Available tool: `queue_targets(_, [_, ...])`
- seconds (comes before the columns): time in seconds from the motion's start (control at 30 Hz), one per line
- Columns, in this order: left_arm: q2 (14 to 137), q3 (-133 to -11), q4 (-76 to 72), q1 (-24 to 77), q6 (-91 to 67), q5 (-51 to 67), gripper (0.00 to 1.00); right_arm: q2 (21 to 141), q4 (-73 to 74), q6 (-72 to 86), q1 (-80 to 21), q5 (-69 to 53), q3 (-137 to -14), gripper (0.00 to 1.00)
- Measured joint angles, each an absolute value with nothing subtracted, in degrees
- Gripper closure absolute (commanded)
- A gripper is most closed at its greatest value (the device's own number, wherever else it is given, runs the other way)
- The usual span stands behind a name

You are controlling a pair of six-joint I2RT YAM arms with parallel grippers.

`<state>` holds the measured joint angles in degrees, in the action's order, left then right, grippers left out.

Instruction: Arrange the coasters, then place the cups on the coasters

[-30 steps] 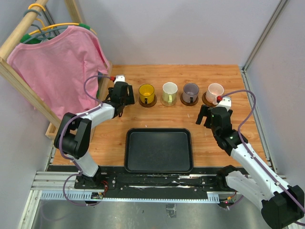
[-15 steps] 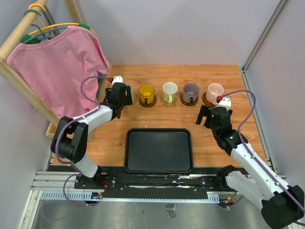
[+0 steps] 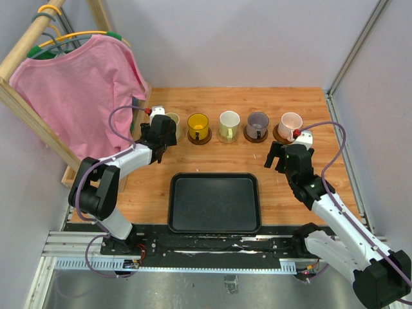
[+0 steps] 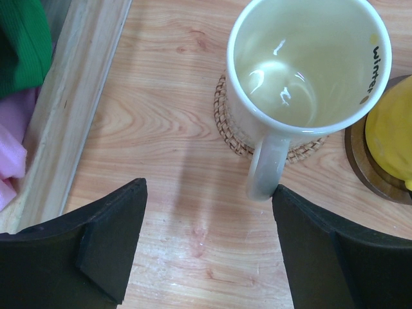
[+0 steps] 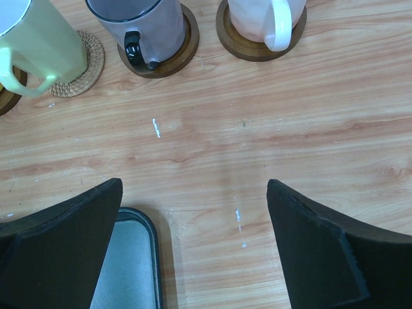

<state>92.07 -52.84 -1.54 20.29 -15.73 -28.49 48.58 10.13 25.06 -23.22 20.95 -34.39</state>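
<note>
Five cups stand in a row across the far side of the table, each on a coaster: cream (image 3: 172, 118), yellow (image 3: 198, 123), whitish-green (image 3: 229, 123), greyish-purple (image 3: 258, 123) and pale pink (image 3: 291, 122). My left gripper (image 4: 209, 190) is open just in front of the cream cup (image 4: 302, 64), which sits on a tan woven coaster (image 4: 222, 122). The cup's handle (image 4: 265, 164) points at me and ends right beside my right finger. My right gripper (image 5: 194, 187) is open over bare wood, short of the purple cup (image 5: 129, 19) and pink cup (image 5: 264, 16).
A black rectangular tray (image 3: 214, 176) lies between the arms near the front edge; its corner (image 5: 151, 238) shows under my right gripper. A wooden rack (image 4: 71, 109) with a pink shirt (image 3: 77, 90) stands at the left. Walls close in the back and right.
</note>
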Motion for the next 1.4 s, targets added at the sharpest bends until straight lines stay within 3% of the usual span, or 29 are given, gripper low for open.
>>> queue_targets(0.47, [88.23,-50.72,-0.93,19.94,-15.75,-27.27,0.15,48.40,10.20,25.28,-23.22,21.04,-34.30,0.04])
queue_targets(0.8, [72.05,-47.40,0.80,19.92,-16.56,-23.79,0.09,46.94,12.56,23.88,-22.46,27.99,-34.94,0.02])
queue_targets(1.07, [57.45,-42.02,2.94,19.92,-20.56,-25.67,0.05,43.97,15.18,23.83,-15.59,33.80,-37.04,0.02])
queue_targets(1.17, [54.30,-41.17,4.43,19.92,-22.46,-26.09,0.01,42.98,16.75,25.80,-11.44,34.39,-37.21,0.02])
queue_targets(1.4, [48.90,-40.42,8.73,19.92,-26.09,-27.09,0.00,36.21,18.98,30.96,-6.07,35.75,-35.86,0.02])
